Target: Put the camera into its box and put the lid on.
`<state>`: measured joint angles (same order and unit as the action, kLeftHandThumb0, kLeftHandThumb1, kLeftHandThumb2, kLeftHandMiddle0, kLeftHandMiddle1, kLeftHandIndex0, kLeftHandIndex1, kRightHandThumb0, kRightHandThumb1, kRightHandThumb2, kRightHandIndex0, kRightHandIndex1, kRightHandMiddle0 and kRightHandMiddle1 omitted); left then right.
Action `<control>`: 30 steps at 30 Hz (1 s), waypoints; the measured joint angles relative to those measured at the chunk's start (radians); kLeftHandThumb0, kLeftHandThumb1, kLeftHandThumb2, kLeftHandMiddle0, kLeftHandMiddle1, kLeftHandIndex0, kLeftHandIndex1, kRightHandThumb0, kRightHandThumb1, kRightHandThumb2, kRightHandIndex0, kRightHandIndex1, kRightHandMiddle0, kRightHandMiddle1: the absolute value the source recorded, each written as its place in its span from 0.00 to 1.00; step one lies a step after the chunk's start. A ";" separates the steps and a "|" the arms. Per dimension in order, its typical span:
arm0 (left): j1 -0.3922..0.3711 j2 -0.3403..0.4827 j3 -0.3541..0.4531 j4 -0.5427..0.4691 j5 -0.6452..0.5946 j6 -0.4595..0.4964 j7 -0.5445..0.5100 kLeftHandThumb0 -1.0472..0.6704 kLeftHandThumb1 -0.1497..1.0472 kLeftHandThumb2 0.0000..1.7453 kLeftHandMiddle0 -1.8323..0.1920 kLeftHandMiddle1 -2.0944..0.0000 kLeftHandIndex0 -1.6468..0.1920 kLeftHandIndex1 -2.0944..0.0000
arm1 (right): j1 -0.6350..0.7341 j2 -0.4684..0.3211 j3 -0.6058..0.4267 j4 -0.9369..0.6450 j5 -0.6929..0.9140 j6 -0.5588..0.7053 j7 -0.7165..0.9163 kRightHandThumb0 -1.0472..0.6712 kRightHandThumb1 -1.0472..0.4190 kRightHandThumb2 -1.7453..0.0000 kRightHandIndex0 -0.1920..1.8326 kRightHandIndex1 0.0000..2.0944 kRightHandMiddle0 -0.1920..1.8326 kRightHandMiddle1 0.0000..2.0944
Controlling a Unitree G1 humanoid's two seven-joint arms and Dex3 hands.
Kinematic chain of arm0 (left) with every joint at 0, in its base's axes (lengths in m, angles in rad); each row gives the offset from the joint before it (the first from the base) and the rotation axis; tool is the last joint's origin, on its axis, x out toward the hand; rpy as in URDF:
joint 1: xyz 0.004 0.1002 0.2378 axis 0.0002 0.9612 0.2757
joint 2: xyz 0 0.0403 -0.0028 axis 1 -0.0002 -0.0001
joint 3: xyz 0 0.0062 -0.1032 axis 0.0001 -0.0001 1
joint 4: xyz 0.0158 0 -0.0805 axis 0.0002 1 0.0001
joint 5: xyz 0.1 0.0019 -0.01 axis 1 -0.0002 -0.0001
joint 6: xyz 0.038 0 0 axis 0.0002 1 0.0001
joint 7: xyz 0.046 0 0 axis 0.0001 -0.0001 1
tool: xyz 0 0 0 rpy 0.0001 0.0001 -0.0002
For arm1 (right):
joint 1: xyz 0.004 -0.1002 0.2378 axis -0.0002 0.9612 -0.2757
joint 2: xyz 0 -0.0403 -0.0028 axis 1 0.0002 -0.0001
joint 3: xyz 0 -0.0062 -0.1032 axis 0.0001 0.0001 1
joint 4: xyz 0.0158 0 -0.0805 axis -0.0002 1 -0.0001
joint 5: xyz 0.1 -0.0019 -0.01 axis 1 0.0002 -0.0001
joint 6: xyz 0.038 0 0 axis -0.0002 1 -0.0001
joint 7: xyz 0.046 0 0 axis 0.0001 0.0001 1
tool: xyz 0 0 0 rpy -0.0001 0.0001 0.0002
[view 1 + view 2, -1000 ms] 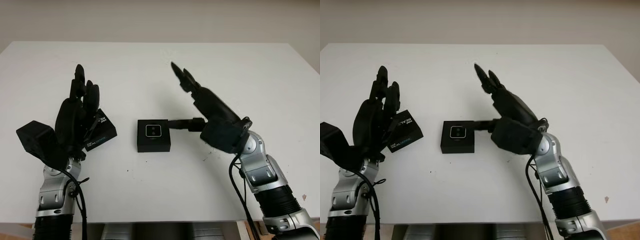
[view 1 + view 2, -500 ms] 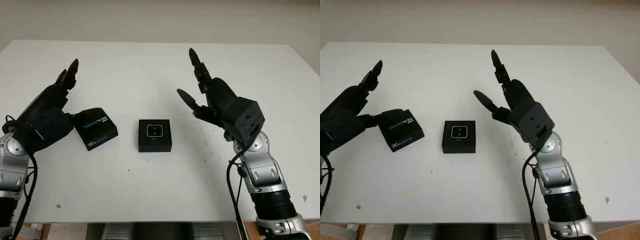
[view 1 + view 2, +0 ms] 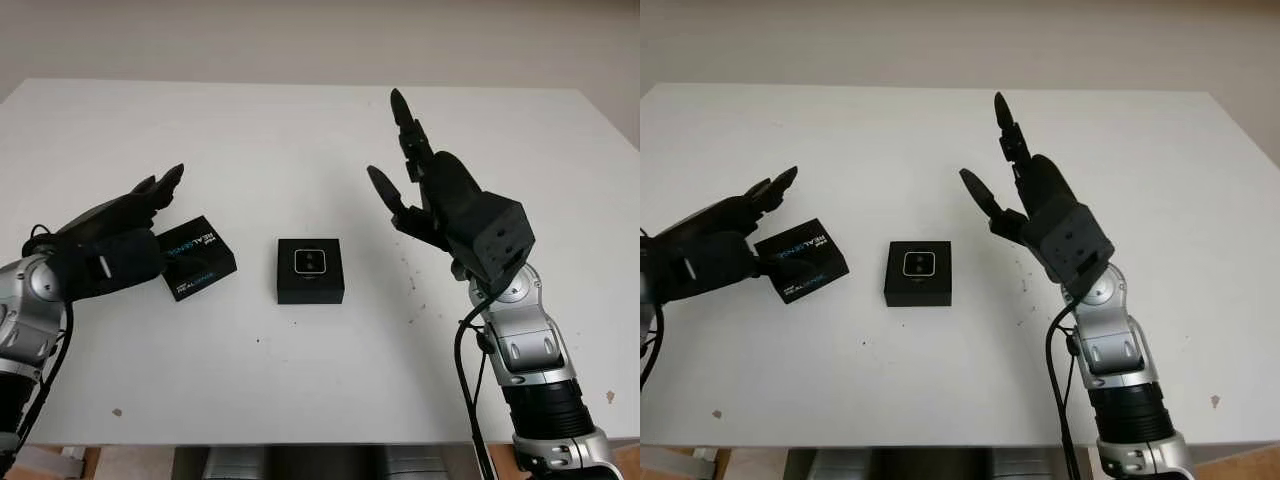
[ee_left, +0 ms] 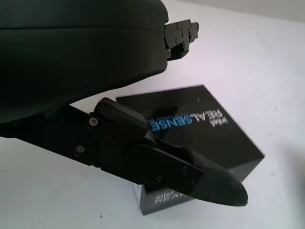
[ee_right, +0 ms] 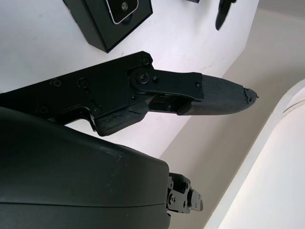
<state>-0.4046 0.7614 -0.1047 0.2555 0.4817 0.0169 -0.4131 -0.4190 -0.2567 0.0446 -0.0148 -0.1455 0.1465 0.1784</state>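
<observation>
A small black box (image 3: 310,285) sits at the table's middle with the camera (image 3: 310,262) lying in it, its pale-rimmed black square face up. The black lid (image 3: 200,258), printed REALSENSE, lies flat to the box's left, apart from it. My left hand (image 3: 150,215) is open and low beside the lid's left edge; whether it touches the lid I cannot tell. In the left wrist view one finger (image 4: 167,162) crosses in front of the lid (image 4: 214,133). My right hand (image 3: 400,150) is open and raised right of the box, holding nothing. The right wrist view catches the box (image 5: 95,24) below.
The white table (image 3: 300,380) has bare room in front of and behind the box. Its far edge (image 3: 300,84) meets a pale wall. A few small dark specks mark the surface near the right arm (image 3: 520,340).
My right hand has drawn back from the box and lifted, its thumb no longer at the box's side. My left hand has dropped from upright to low beside the lid.
</observation>
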 measured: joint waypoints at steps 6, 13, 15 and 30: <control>-0.008 -0.010 -0.042 0.013 0.064 0.005 0.038 0.00 1.00 0.06 1.00 1.00 1.00 1.00 | 0.000 0.000 -0.009 -0.012 -0.002 0.024 -0.001 0.11 0.00 0.68 0.00 0.00 0.00 0.00; -0.035 -0.021 -0.092 0.045 0.168 -0.009 0.140 0.02 1.00 0.08 1.00 1.00 1.00 1.00 | 0.001 0.000 -0.016 -0.012 0.001 0.000 -0.011 0.12 0.00 0.69 0.00 0.00 0.00 0.00; -0.043 -0.023 -0.104 0.051 0.192 -0.004 0.158 0.02 1.00 0.07 0.99 0.99 1.00 1.00 | 0.003 0.000 -0.016 -0.012 -0.006 -0.003 -0.018 0.12 0.00 0.68 0.00 0.01 0.00 0.00; -0.071 -0.071 -0.118 0.092 0.207 0.024 0.216 0.13 0.91 0.02 0.77 0.92 0.84 0.93 | 0.060 0.043 -0.045 -0.053 0.026 -0.008 -0.082 0.12 0.00 0.66 0.00 0.00 0.00 0.00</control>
<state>-0.4755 0.6901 -0.2226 0.3471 0.6890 0.0409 -0.1967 -0.3590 -0.2133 -0.0003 -0.0675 -0.1196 0.1387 0.0967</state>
